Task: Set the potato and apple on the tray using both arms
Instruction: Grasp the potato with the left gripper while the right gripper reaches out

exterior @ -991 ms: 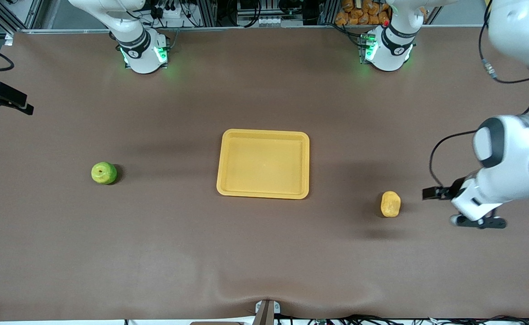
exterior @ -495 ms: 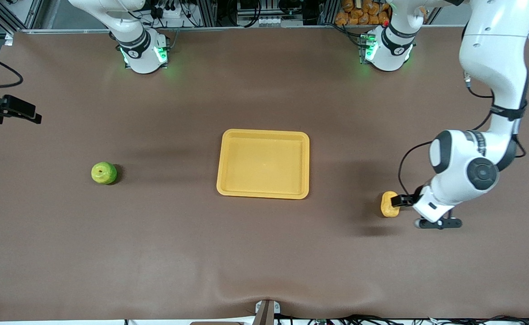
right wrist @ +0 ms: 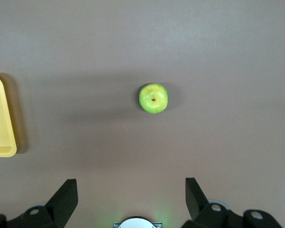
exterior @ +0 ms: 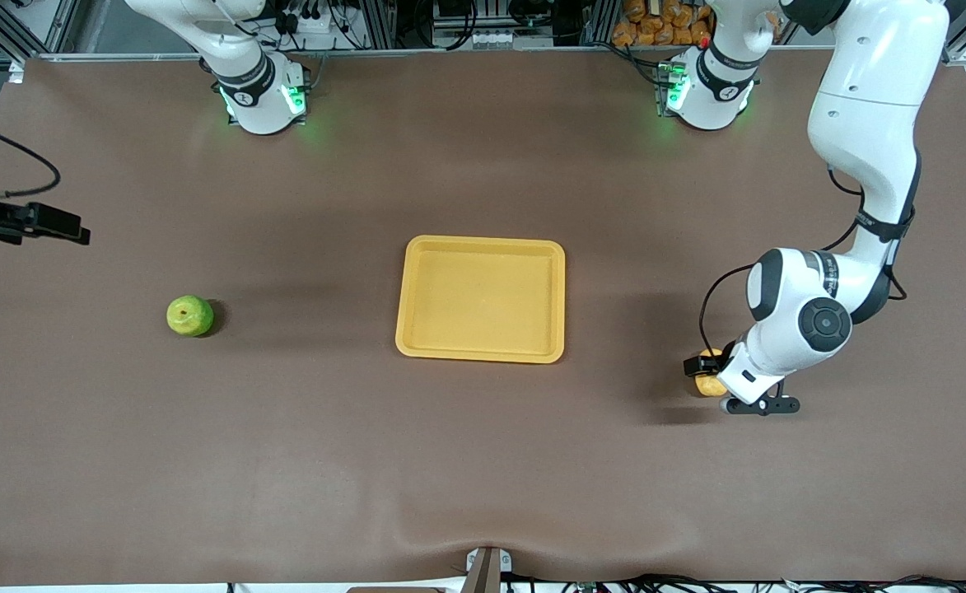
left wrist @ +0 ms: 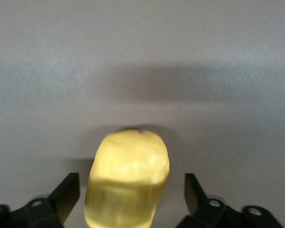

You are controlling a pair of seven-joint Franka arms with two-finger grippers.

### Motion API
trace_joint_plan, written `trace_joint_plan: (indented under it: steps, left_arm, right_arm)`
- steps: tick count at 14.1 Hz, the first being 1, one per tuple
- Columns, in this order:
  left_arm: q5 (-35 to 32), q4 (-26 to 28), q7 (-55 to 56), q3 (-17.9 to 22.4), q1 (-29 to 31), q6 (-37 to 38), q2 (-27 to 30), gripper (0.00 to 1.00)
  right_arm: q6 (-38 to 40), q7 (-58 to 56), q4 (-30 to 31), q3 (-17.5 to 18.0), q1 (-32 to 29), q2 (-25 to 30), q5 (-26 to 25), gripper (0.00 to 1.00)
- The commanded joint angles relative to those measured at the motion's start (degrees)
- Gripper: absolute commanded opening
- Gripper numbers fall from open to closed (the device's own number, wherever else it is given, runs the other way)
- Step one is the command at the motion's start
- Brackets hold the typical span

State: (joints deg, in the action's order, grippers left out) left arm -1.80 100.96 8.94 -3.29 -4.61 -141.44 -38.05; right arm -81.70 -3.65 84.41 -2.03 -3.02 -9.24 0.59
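Observation:
The yellow-tan potato [exterior: 707, 385] lies on the brown table toward the left arm's end. My left gripper [exterior: 708, 372] is down over it, open. In the left wrist view the potato [left wrist: 128, 175] stands between the two black fingers [left wrist: 66, 194], with a gap on each side. The yellow-green apple [exterior: 189, 316] lies toward the right arm's end. My right gripper [right wrist: 131, 199] is open and empty, high above the table, and sees the apple [right wrist: 153, 98] well below. The yellow-orange tray [exterior: 417, 346] sits empty in the middle; its corner also shows in the right wrist view [right wrist: 1, 142].
The right arm's wrist [exterior: 34, 222] hangs at the edge of the front view, with a cable. The two bases [exterior: 260, 95] [exterior: 709, 91] glow green at the back edge. Bare brown mat lies between each fruit and the tray.
My left arm has swung in from the table's end and brought its open gripper over the potato. The right arm's wrist has drifted slightly toward the apple. The fruits and tray have not moved.

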Motion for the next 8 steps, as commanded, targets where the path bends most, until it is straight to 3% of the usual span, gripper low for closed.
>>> trace_joint_plan:
  steps: [1, 2, 3, 8]
  left_arm:
    - [-1.37, 1.26, 0.46, 0.30, -0.14, -3.40, 0.17, 0.20]
    - [-1.37, 1.17, 0.46, 0.30, -0.14, -3.40, 0.43, 0.10]
    - [-1.37, 1.17, 0.46, 0.30, -0.14, -3.40, 0.78, 0.08]
    - [-1.46, 6.09, 3.88, 0.13, -1.45, -1.74, 9.64, 0.08]
  right_arm:
    - [0.31, -0.48, -1.71, 0.53, -0.50, -1.65, -1.29, 1.00]
    - [0.23, -0.48, -1.71, 0.62, -0.32, -1.83, -2.26, 1.00]
    - [-0.29, -0.39, -1.62, 0.62, -0.06, -2.09, -4.09, 1.00]
    - [-1.97, 0.05, -0.92, 0.80, 0.65, -4.90, -5.08, 1.00]
